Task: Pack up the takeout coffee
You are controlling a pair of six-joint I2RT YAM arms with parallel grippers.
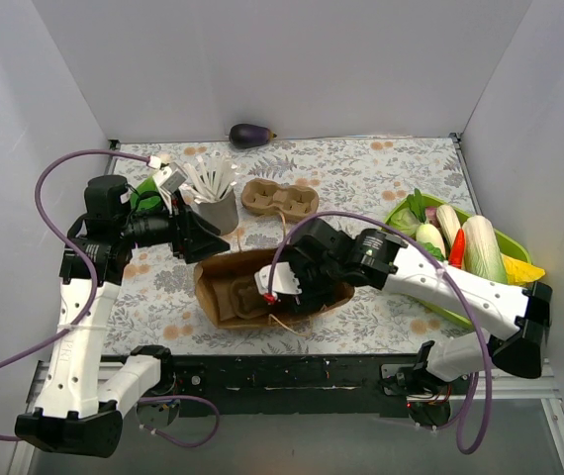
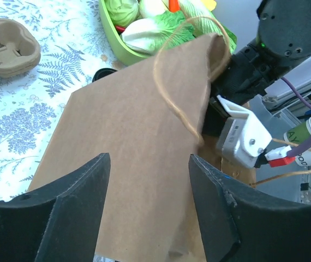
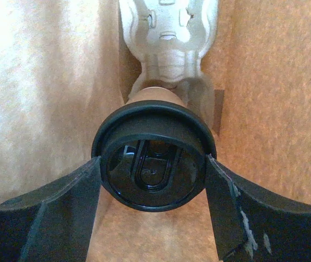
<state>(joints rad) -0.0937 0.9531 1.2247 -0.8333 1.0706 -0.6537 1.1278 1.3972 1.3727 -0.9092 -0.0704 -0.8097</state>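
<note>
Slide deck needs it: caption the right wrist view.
Right gripper holds lidded coffee cup inside paper bag, cardboard carrier beyond.

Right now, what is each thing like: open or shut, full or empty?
coffee cup: lid on, gripped, inside the bag.
right gripper: shut on the coffee cup.
left gripper: open, outside the bag.
paper bag: open, right gripper inside.
bagged carrier: lying beyond the cup.
spare carrier: both wells empty.
grey cup: upright, holding white sticks.
green tray: full of vegetables.
</note>
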